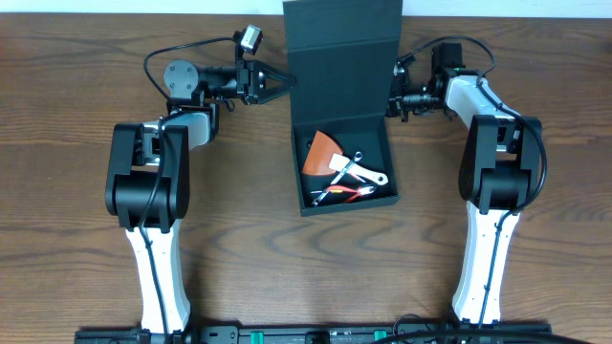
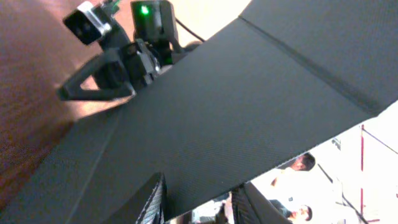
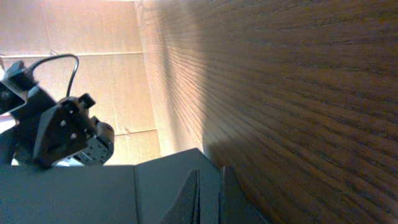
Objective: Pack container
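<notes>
The container point(image 1: 297, 162), a dark square box, sits open at the table's middle. Its flap lid point(image 1: 342, 33) stands raised at the far side. Inside lie an orange-brown pouch point(image 1: 323, 153), a white-handled tool point(image 1: 363, 173) and red-handled pliers point(image 1: 350, 194). My left gripper point(image 1: 280, 86) is open at the lid's left edge; in the left wrist view its fingers point(image 2: 202, 202) straddle the lid point(image 2: 249, 112). My right gripper point(image 1: 394, 96) is at the lid's right edge; in the right wrist view its fingers point(image 3: 210, 199) are pinched on the lid point(image 3: 93, 193).
The wooden table point(image 1: 86, 220) lies around the box. The right gripper shows in the left wrist view point(image 2: 102, 78) beyond the lid. The left arm shows in the right wrist view point(image 3: 56, 130). A black rail point(image 1: 306, 334) runs along the front edge.
</notes>
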